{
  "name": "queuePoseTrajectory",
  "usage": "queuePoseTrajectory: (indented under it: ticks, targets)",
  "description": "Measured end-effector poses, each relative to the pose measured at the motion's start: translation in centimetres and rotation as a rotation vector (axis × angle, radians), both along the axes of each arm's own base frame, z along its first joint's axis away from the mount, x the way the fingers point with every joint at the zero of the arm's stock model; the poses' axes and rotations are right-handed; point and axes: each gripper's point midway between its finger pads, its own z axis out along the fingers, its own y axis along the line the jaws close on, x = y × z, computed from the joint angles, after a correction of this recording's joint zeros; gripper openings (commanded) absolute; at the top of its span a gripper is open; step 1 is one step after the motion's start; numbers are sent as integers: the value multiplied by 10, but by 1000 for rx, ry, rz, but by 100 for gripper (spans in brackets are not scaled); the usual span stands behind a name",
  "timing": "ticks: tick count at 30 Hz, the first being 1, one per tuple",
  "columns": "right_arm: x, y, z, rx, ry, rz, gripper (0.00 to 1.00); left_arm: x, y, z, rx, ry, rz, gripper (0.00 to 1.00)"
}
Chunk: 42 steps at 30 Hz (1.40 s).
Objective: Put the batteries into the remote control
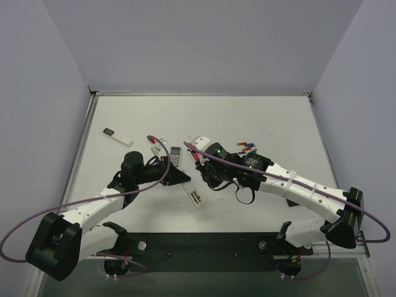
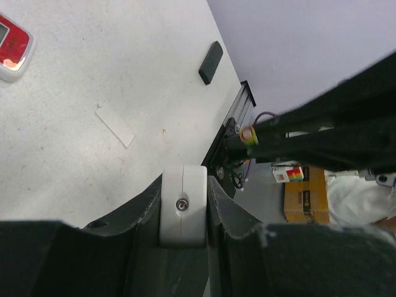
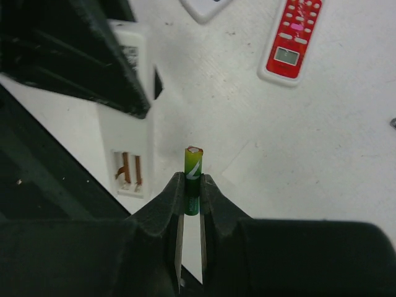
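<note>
Now, with the left gripper point(image 2: 184, 185) clamped on the white remote control point(image 3: 124, 130) at mid-table point(image 1: 278, 124) and the right gripper point(image 3: 192, 182) pinching a green battery point(image 3: 193, 166), the next move likely calls for carrying it toward nine o'clock into the open bay point(image 3: 127, 172).

1. The table point(image 1: 266, 117): matt white, faintly speckled.
2. The remote control point(image 3: 124, 133): smooth white plastic, with coppery metal contacts point(image 3: 131, 168) in its bay.
3. The battery point(image 3: 193, 179): glossy green-yellow wrap.
4. The right gripper point(image 3: 192, 185): matt black plastic, slightly grainy.
</note>
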Motion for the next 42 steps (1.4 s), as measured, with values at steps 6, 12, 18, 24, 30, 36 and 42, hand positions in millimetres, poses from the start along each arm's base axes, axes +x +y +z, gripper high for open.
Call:
queuePoseTrajectory:
  ticks: [6, 12, 18, 24, 30, 36, 42]
  targets:
    - [-33, 15, 17, -35, 11, 141, 0, 9, -2, 11, -52, -8, 53, 0]
    - [-47, 24, 14, -85, 37, 198, 0, 11, -1, 10, -73, 19, 88, 0]
    - [-53, 19, -4, -165, 85, 207, 0, 12, 0, 6, -88, 54, 119, 0]
    - [-55, 15, -12, -203, 109, 205, 0, 13, 0, 12, -123, 67, 132, 0]
    - [-54, 17, -16, -220, 118, 196, 0, 13, 0, 18, -155, 73, 134, 0]
    - [-52, 18, -25, -248, 125, 188, 0, 12, 0, 19, -169, 84, 136, 0]
    - [-49, 17, -26, -263, 113, 172, 4, 12, 0, 17, -169, 94, 144, 0]
